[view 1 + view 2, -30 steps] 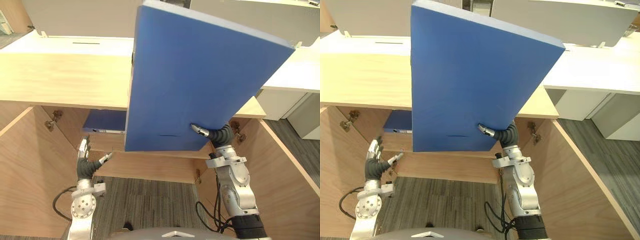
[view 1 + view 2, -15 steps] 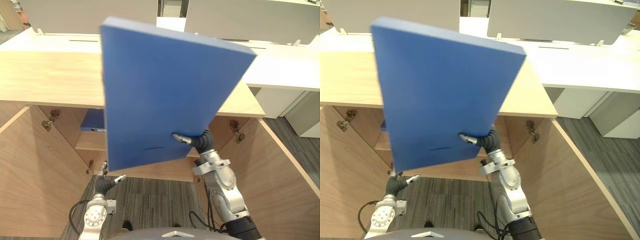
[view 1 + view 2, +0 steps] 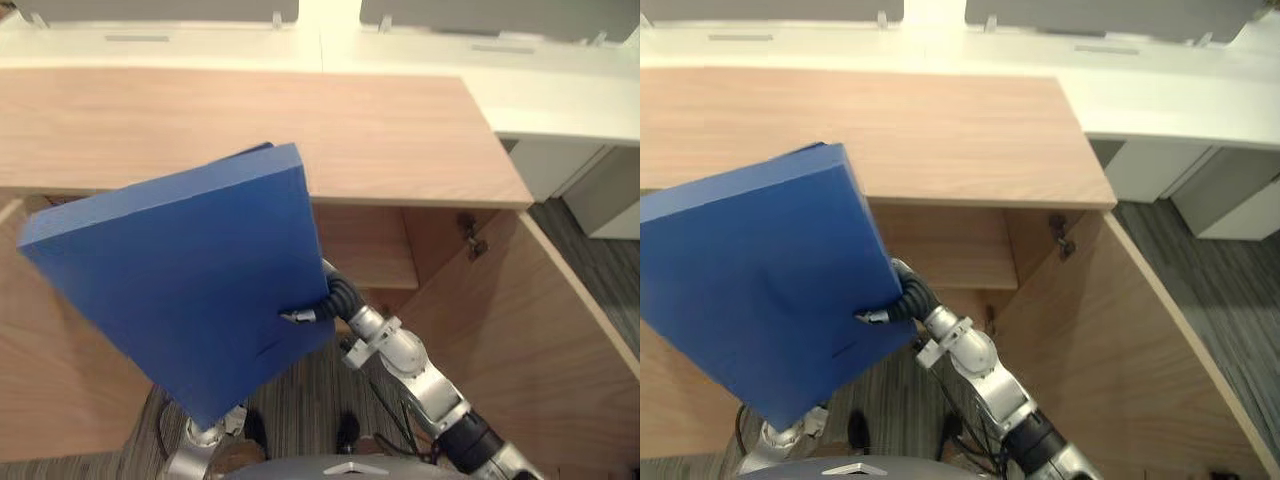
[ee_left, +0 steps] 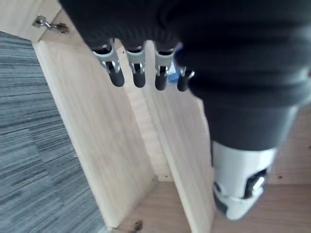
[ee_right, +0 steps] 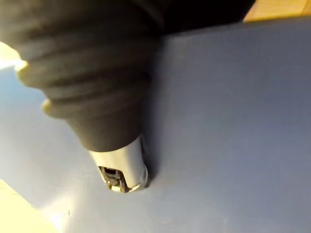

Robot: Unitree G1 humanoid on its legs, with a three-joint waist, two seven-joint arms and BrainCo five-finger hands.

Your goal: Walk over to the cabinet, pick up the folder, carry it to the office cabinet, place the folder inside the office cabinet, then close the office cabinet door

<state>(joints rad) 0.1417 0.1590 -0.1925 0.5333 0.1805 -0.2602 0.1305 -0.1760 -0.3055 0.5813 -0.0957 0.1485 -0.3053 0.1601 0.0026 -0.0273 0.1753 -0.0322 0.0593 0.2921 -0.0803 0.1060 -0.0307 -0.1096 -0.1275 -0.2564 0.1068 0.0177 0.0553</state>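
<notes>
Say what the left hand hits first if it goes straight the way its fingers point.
Most likely the wood cabinet panel straight ahead of the left hand. The carpet lies off to one side of that line. Depth is unclear, so I can't judge how close the panel is.

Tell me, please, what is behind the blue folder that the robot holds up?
The blue folder, pinched by the right hand, covers the left part of the open cabinet. Beside it a bare stretch of shelf shows; what lies on the covered part cannot be seen.
</notes>
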